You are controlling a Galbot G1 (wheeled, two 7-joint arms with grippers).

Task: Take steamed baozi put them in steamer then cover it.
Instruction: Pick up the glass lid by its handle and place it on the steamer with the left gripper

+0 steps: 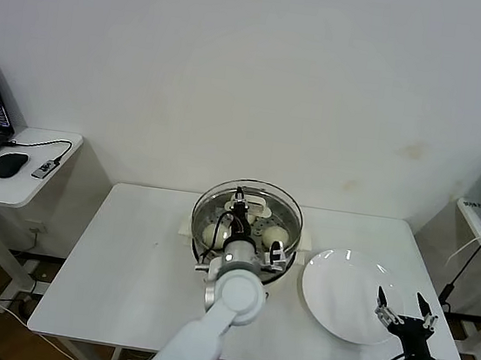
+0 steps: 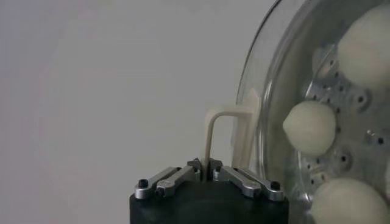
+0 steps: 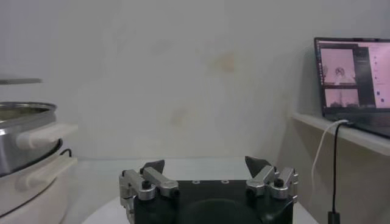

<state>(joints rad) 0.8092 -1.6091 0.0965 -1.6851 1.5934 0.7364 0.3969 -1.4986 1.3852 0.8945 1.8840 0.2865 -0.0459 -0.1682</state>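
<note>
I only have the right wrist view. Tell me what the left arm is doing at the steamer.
Observer: The left end effector is shut on the cream handle of the glass cover, which is over the steamer.
Operator: Confirm the baozi are loaded.
Observer: Three steamed baozi show through the glass on the perforated tray in the left wrist view; a fourth I cannot make out.
Operator: Report where my own arm sits relative to the plate.
Observer: In the head view, the right end effector is open at the near right edge of the white plate, which has nothing on it.
</note>
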